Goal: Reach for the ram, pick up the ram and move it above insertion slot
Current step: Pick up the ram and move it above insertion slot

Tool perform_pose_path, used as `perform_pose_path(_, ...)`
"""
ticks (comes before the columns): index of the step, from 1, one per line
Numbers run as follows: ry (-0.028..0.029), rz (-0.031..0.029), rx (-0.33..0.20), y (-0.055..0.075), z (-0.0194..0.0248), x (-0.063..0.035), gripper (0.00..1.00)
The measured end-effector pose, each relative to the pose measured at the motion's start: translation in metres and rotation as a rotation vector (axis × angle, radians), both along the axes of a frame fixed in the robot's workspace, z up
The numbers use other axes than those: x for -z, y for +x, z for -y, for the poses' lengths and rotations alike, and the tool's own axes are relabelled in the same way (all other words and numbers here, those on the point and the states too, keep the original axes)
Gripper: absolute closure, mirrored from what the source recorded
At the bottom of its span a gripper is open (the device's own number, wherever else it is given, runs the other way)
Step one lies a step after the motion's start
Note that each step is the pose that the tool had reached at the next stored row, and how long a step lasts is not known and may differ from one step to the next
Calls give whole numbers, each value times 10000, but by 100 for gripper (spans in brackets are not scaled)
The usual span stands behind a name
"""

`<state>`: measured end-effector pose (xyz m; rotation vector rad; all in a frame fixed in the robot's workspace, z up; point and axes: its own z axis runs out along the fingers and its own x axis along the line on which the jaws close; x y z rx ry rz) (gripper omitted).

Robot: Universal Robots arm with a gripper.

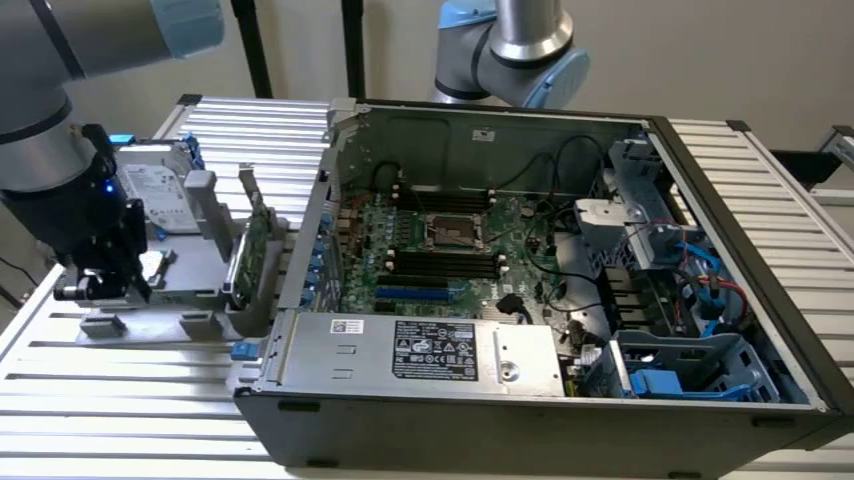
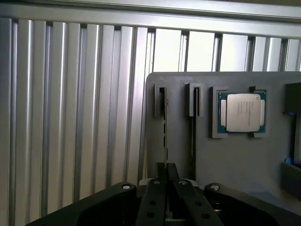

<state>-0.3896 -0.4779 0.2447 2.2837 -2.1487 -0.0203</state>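
My black gripper (image 2: pixel 166 173) is pinched shut on thin long green ram stick (image 2: pixel 165 127), edge-on above grey plastic holder (image 2: pixel 235 165); long axis runs straight fwd from fingertips.

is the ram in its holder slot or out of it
Out. The ram is on edge just above the gray holder's slot, held in the gripper.

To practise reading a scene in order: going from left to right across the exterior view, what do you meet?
claw → green expansion card → CPU socket → blue drive caddy
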Motion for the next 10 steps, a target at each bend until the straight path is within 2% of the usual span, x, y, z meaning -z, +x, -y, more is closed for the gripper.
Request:
perform_pose_path(5,-1,-9,0,54,0,-227,87)
perform_pose_path(10,0,-18,0,166,0,-454,87)
